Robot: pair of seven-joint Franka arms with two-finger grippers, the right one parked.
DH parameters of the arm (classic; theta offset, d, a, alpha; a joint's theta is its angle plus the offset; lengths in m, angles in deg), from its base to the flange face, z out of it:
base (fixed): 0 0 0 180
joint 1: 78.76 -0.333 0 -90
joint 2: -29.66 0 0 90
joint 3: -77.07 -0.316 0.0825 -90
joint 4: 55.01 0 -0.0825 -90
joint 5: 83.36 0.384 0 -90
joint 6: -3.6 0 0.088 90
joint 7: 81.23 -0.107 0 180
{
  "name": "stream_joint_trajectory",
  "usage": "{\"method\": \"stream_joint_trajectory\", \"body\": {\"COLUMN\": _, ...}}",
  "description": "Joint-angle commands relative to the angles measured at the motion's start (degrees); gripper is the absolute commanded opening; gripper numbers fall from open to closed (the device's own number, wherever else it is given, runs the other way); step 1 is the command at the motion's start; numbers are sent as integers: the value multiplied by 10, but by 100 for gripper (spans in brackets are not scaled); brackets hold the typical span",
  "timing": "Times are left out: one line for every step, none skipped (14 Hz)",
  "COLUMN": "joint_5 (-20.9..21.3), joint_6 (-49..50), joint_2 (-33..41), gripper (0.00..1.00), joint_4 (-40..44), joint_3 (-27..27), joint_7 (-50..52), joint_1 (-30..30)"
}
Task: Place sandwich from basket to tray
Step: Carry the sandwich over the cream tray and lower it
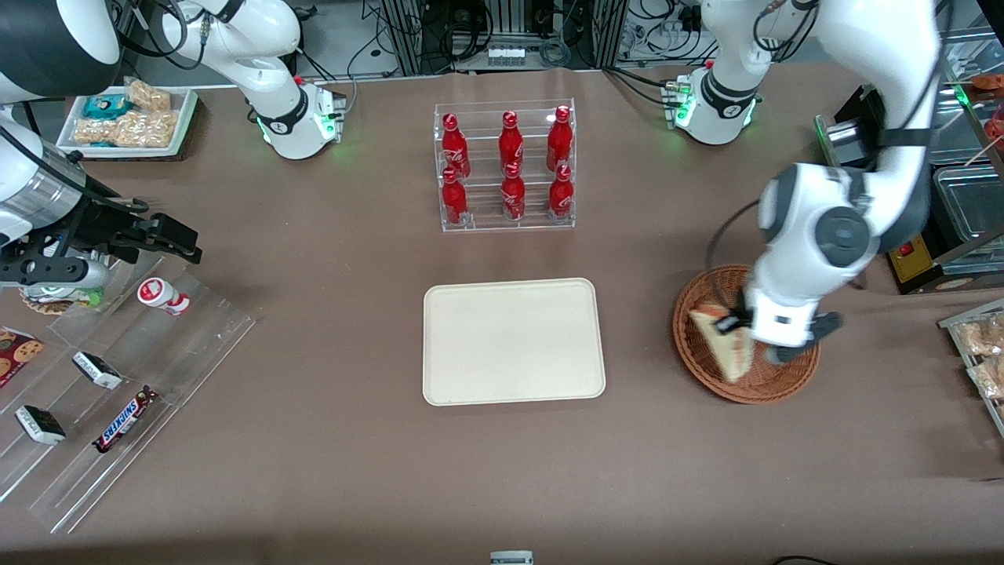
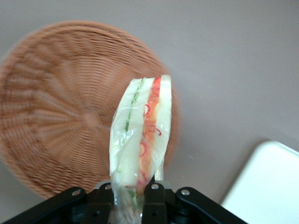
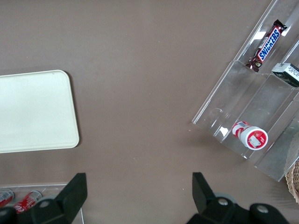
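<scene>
Here, gripper point(image 2: 135, 193) grips sandwich point(image 2: 142, 140) above basket point(image 2: 60, 107) — Snickers point(image 1: 125, 420) legible.

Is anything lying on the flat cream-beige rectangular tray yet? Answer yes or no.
No: the flat cream-beige rectangular tray is bare, and the hand holds the wrapped triangular white-bread sandwich above the round wicker basket.

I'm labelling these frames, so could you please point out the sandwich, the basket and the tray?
sandwich point(image 2: 142, 135): left wrist view, its layered cut edge, held in the gripper point(image 2: 140, 191).
basket point(image 1: 698, 357): front view, its woven rim.
tray point(image 1: 514, 341): front view, its bare middle.
</scene>
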State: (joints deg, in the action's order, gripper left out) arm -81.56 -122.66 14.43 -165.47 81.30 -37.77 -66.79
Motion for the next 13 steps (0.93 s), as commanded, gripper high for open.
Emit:
{"method": "stream_joint_trajectory", "body": {"joint_5": -3, "joint_6": 5, "joint_2": -85, "gripper": 2, "joint_4": 102, "joint_3": -5, "joint_7": -7, "joint_1": 76}}
{"method": "stream_joint_trajectory", "body": {"joint_5": -1, "joint_6": 4, "joint_2": -107, "gripper": 2, "joint_4": 127, "joint_3": -5, "joint_7": -7, "joint_1": 102}}
{"method": "stream_joint_trajectory", "body": {"joint_5": -2, "joint_6": 2, "joint_2": -130, "gripper": 2, "joint_4": 153, "joint_3": -5, "joint_7": -2, "joint_1": 132}}
{"method": "stream_joint_trajectory", "body": {"joint_5": -3, "joint_6": 0, "joint_2": -150, "gripper": 2, "joint_4": 173, "joint_3": -5, "joint_7": 5, "joint_1": 157}}
{"method": "stream_joint_trajectory", "body": {"joint_5": -1, "joint_6": -11, "joint_2": -172, "gripper": 2, "joint_4": 201, "joint_3": -5, "joint_7": 12, "joint_1": 185}}
{"method": "stream_joint_trajectory", "body": {"joint_5": 2, "joint_6": -22, "joint_2": -194, "gripper": 2, "joint_4": 223, "joint_3": -6, "joint_7": 31, "joint_1": 207}}
{"method": "stream_joint_trajectory", "body": {"joint_5": 5, "joint_6": -33, "joint_2": -212, "gripper": 2, "joint_4": 240, "joint_3": -7, "joint_7": 44, "joint_1": 224}}
{"method": "stream_joint_trajectory", "body": {"joint_5": 11, "joint_6": -42, "joint_2": -232, "gripper": 2, "joint_4": 257, "joint_3": -10, "joint_7": 57, "joint_1": 245}}
{"method": "stream_joint_trajectory", "body": {"joint_5": 22, "joint_6": -52, "joint_2": -249, "gripper": 2, "joint_4": 270, "joint_3": -11, "joint_7": 71, "joint_1": 262}}
{"method": "stream_joint_trajectory", "body": {"joint_5": 37, "joint_6": -64, "joint_2": -260, "gripper": 2, "joint_4": 273, "joint_3": -11, "joint_7": 80, "joint_1": 271}}
{"method": "stream_joint_trajectory", "body": {"joint_5": 52, "joint_6": -74, "joint_2": -267, "gripper": 2, "joint_4": 273, "joint_3": -11, "joint_7": 87, "joint_1": 283}}
{"method": "stream_joint_trajectory", "body": {"joint_5": 60, "joint_6": -85, "joint_2": -276, "gripper": 2, "joint_4": 272, "joint_3": -11, "joint_7": 93, "joint_1": 292}}
{"method": "stream_joint_trajectory", "body": {"joint_5": 67, "joint_6": -93, "joint_2": -284, "gripper": 2, "joint_4": 273, "joint_3": -12, "joint_7": 101, "joint_1": 297}}
